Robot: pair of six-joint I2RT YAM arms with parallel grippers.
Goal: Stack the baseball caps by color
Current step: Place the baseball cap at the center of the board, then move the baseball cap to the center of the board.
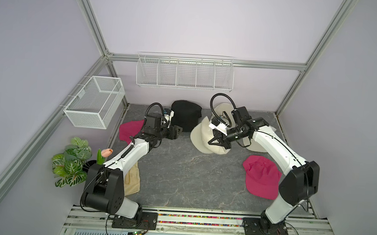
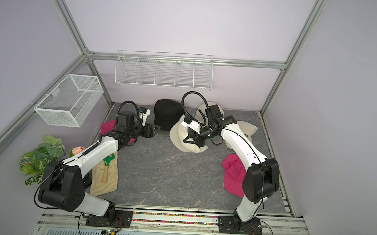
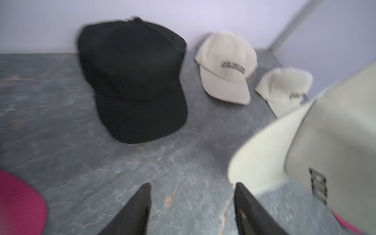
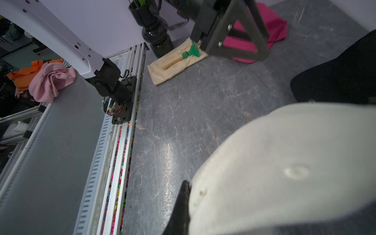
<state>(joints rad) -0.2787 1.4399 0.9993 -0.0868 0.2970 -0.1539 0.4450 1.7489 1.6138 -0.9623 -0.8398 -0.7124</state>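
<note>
Right gripper clamped on a cream cap at frame centre, probably to stack it with the other creams behind. Left gripper open and empty beside the black stack, upper centre. Pink cap lies lower right, unstacked.

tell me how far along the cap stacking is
Partly done, apparently: the black caps sit as one pile at the back, count hidden. In hand: the right gripper is shut on a cream cap; the left gripper is open and empty. Left: two more cream caps lie apart, and the two pink caps lie at opposite sides.
</note>
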